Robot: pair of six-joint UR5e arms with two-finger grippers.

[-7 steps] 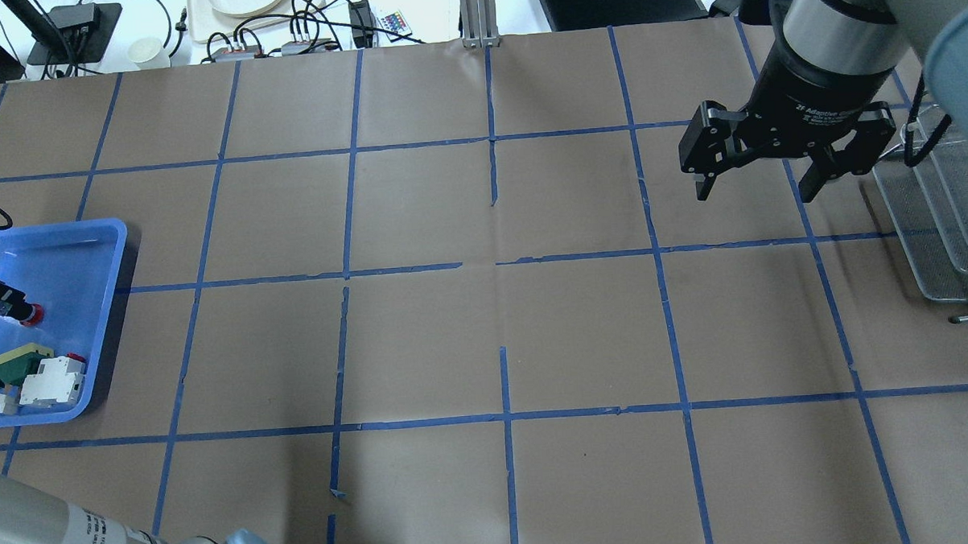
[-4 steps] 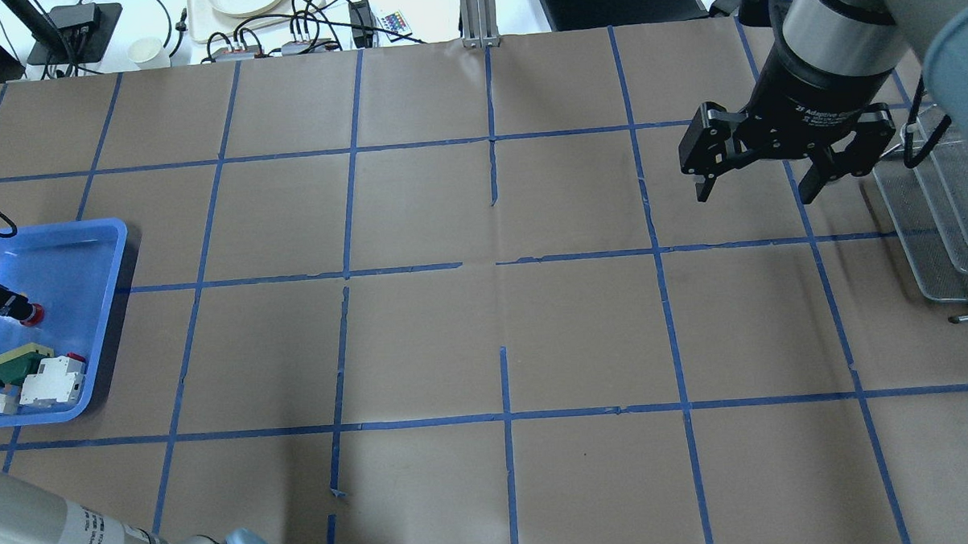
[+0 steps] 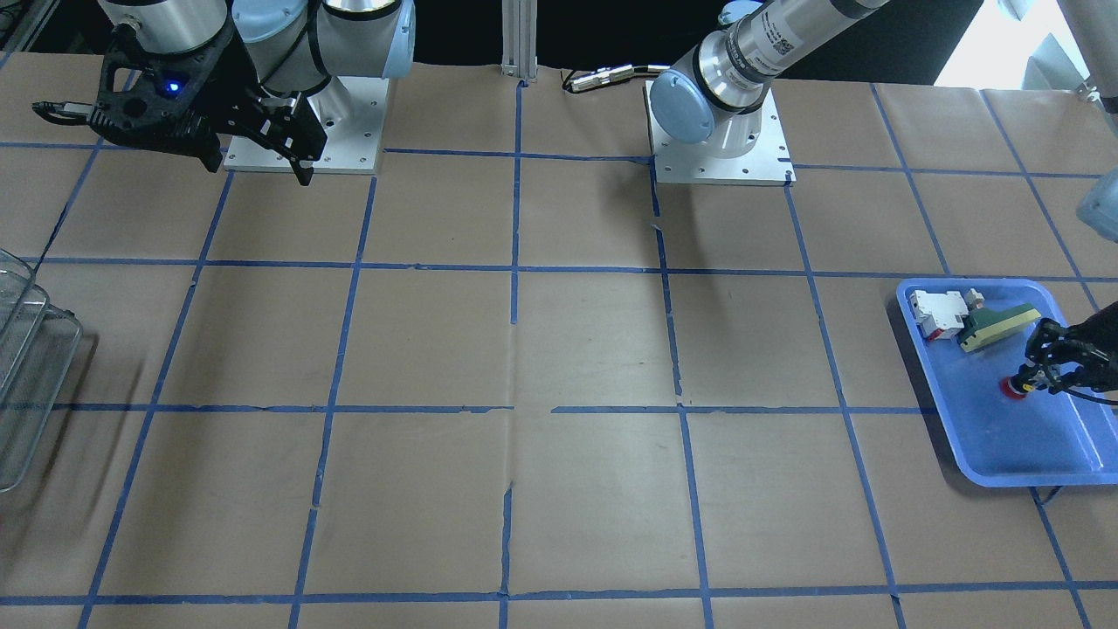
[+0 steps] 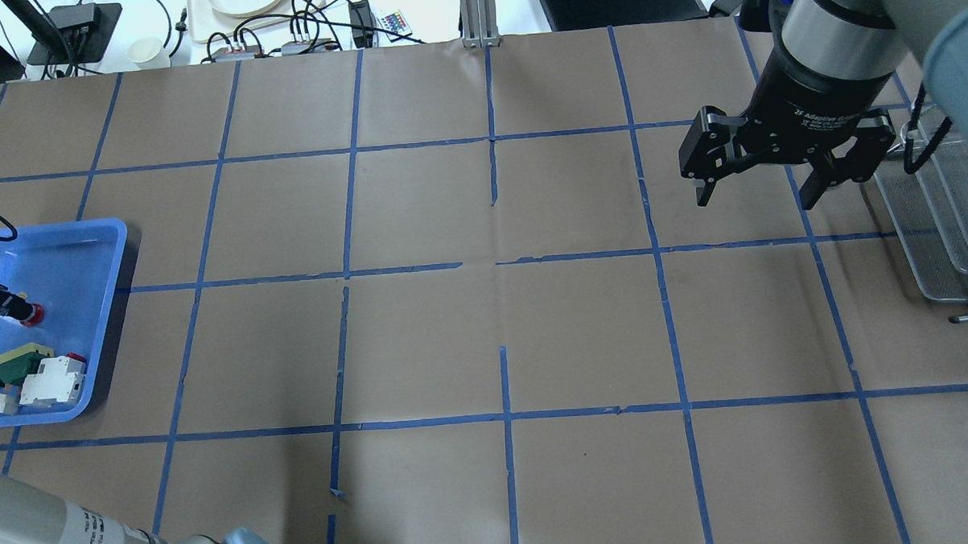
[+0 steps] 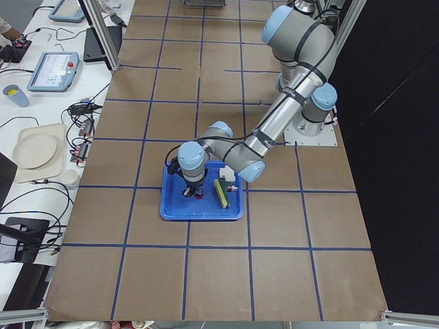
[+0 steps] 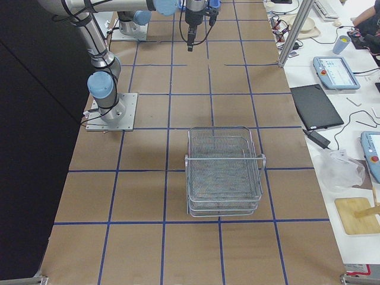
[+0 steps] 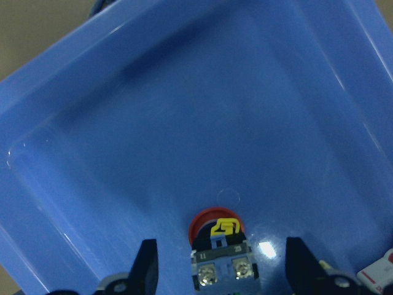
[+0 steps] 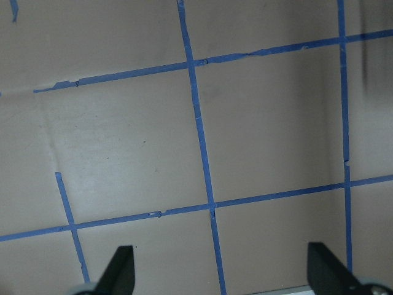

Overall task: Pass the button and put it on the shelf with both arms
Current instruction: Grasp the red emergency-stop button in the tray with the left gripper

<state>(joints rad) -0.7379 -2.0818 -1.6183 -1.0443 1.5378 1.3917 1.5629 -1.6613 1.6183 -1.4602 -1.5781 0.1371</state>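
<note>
Inside the half-open left pincer (image 7: 222, 265), the button (image 7: 215, 229) is not yet held. The pick-up seems to be started; next, the pincer must be squeezed shut on it.

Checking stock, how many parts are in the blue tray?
3. The red button sits within the open left end effector; the green-yellow wedge and the white block lie side by side at the blue tray's robot-side end. The arm may hide more.

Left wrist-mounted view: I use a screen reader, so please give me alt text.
A red-capped button lies in a blue tray, centred between the open fingers of the left hand, with a gap on each side.
</note>
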